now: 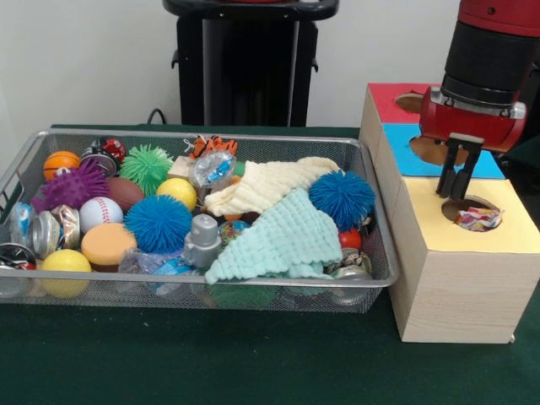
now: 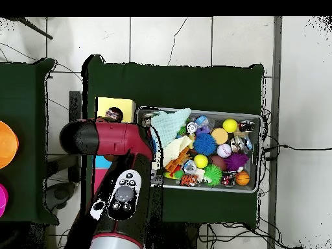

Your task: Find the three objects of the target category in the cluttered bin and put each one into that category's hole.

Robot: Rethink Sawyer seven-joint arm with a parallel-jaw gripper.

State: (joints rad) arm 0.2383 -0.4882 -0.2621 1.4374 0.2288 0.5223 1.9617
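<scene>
The wire mesh bin [image 1: 202, 135] lies at the left, full of toys; it also shows in the overhead view [image 2: 260, 155]. The yellow-topped wooden box [image 1: 515, 228] stands right of it. My gripper [image 1: 453, 190] hangs just above its round hole [image 1: 460, 205], fingers slightly apart and empty. One confetti-print film wad [image 1: 478, 219] sits in the hole, right of my fingertips. A second wad [image 1: 213, 167] lies at the bin's back middle. A third crinkly clear piece [image 1: 156, 263] lies at the bin's front left. In the overhead view my arm hides the gripper.
A cream cloth [image 1: 261, 186] and a mint cloth [image 1: 287, 236] cover part of the bin's right half. Blue [image 1: 342, 198], green [image 1: 145, 166] and purple [image 1: 72, 187] spiky balls, silver cans [image 1: 42, 228] and smooth balls fill the rest. Blue-topped [image 1: 405, 156] and red-topped [image 1: 388, 97] boxes stand behind the yellow one.
</scene>
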